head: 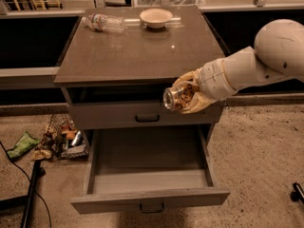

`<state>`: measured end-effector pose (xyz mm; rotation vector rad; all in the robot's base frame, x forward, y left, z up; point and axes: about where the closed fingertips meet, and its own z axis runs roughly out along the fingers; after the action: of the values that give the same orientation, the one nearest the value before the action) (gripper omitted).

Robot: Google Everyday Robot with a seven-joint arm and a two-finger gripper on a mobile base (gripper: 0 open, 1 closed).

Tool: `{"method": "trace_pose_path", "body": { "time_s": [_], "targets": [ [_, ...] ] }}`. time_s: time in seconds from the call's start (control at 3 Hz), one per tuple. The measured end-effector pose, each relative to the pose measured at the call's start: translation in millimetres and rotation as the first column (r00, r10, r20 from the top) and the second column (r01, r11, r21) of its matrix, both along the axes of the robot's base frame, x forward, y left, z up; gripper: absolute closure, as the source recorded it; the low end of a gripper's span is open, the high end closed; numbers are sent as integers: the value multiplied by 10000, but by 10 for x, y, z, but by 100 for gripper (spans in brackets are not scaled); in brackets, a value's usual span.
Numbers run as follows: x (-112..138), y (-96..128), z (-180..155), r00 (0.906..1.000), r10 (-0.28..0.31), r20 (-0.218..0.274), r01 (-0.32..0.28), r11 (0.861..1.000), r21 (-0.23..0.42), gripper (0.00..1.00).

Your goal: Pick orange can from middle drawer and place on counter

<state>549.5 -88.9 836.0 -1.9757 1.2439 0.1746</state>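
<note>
Holding: my gripper [189, 98] is clamped around the can [175, 98], lying sideways in the air.
Can: just below the counter's [137, 56] front right edge, above the open drawer [147, 204].
Counter: bottle [103, 22] and bowl [156, 17] at the back.

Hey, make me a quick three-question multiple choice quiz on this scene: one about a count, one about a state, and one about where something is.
1. How many objects sit on the counter?
A. one
B. two
C. four

2. The middle drawer is:
A. pulled open
B. shut
C. lifted out onto the floor

3. Where is the orange can?
A. on the counter
B. lying in the middle drawer
C. in the gripper, in mid-air

Answers:
1 B, only a bowl and a water bottle are on it.
2 A, its inside shows.
3 C, the gripper is closed around the can by the counter's front edge.
</note>
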Motion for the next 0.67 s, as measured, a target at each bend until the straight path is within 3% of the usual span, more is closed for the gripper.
{"method": "trace_pose_path", "body": {
  "time_s": [0.33,0.67],
  "targets": [
    [523,95,50,9997,-110,-222,115,9997,222,100],
    [1106,310,370,9990,-362,276,337,9957,866,100]
  ]
}}
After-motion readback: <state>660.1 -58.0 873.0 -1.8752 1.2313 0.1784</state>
